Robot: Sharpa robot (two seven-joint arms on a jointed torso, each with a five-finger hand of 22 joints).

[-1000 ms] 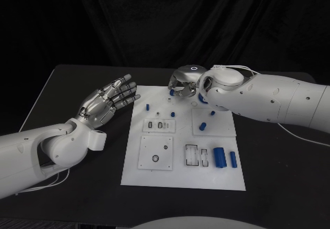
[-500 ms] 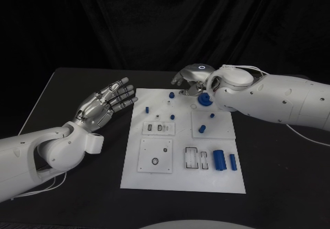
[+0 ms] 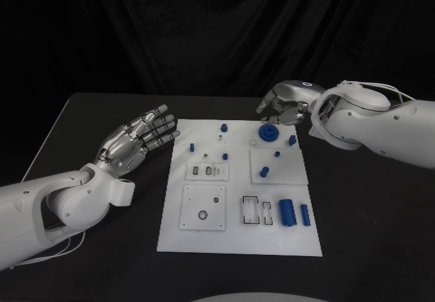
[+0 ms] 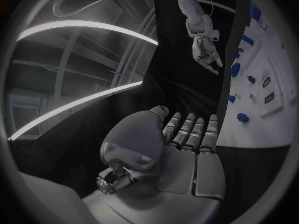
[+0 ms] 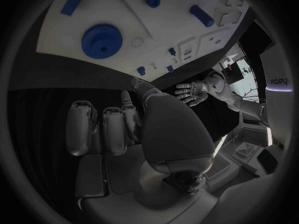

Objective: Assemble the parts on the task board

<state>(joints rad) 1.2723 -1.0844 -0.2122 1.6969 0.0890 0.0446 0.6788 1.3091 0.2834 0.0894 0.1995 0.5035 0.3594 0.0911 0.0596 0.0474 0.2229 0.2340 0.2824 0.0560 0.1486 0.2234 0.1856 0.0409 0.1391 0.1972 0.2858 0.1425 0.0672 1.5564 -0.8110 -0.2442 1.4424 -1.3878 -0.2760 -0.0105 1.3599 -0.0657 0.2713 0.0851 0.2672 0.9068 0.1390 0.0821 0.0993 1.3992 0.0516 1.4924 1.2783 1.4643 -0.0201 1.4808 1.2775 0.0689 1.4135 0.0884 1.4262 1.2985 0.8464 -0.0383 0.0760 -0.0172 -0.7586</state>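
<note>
Black table (image 3: 363,214), white board (image 3: 240,242) in the middle; assembly partly done.
Gear (image 3: 268,133) and several pegs look seated; two blue cylinders (image 3: 288,212) lie loose near empty slots; left hand (image 3: 136,137) spread, empty; right hand (image 3: 285,107) fingers curled, apparently holding nothing.

right hand (image 5: 134,134): fingers curled in, holding nothing, above the black table (image 5: 37,97)
board (image 5: 181,30): white, just beyond the fingers
gear (image 5: 101,41): blue, toothed, on the board
left hand (image 5: 192,92): spread open, beside the board

My head camera looks down over the desk (image 3: 363,214), while both wrist cameras, behind their hands, share the task board (image 3: 237,236).
</note>
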